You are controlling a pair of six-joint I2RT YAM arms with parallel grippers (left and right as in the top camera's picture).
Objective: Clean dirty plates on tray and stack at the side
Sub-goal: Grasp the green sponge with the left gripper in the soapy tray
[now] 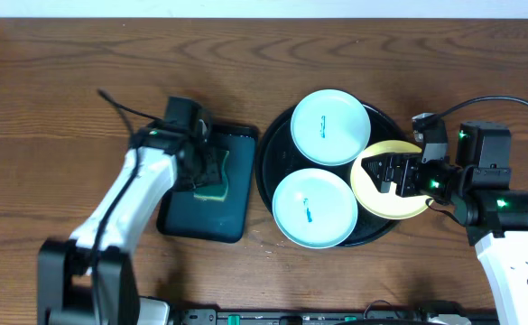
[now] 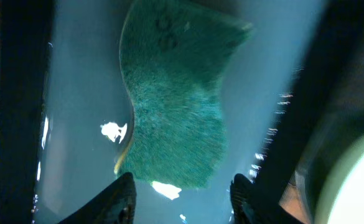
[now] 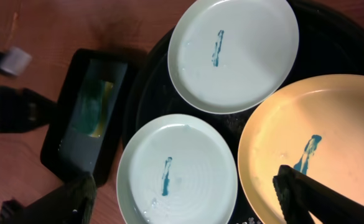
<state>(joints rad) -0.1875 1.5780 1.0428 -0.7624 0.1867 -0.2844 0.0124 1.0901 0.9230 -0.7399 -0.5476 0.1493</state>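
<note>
Plates: three counted, none judged clean, none stacked.

Right tool (image 1: 392, 173) hangs over the yellow plate (image 3: 331, 143), fingers spread wide, holding nothing. Left tool (image 2: 182, 199) is half open and closing, low over a green sponge (image 2: 175, 106), with a fingertip on either side of the sponge's near end. Contact cannot be confirmed. The sponge lies in a dark teal rectangular tray (image 1: 187, 217), which sits just beside the black tray (image 1: 268, 162) at its 9 o'clock.

On the black tray, the upper mint plate (image 1: 329, 126) sits at 12 o'clock and the lower mint plate (image 1: 314, 208) at 7 o'clock. The yellow plate sits at 3 o'clock and reaches the rim. Their edges crowd together; whether any overlap cannot be told. Each shows one short teal smear (image 3: 217, 48) near its middle.

Assessment: the task stands at its start. The sponge is not yet lifted and all three plates need wiping. No plate lies on the counter (image 1: 65, 90), so the whole stack is still to be built.

The counter is brown wood grain, matt, and no spills are visible. A black cable (image 1: 124, 104) trails from the left arm and another from the right. Of the room, only a pale strip shows along the 12 o'clock edge of the overhead view.
</note>
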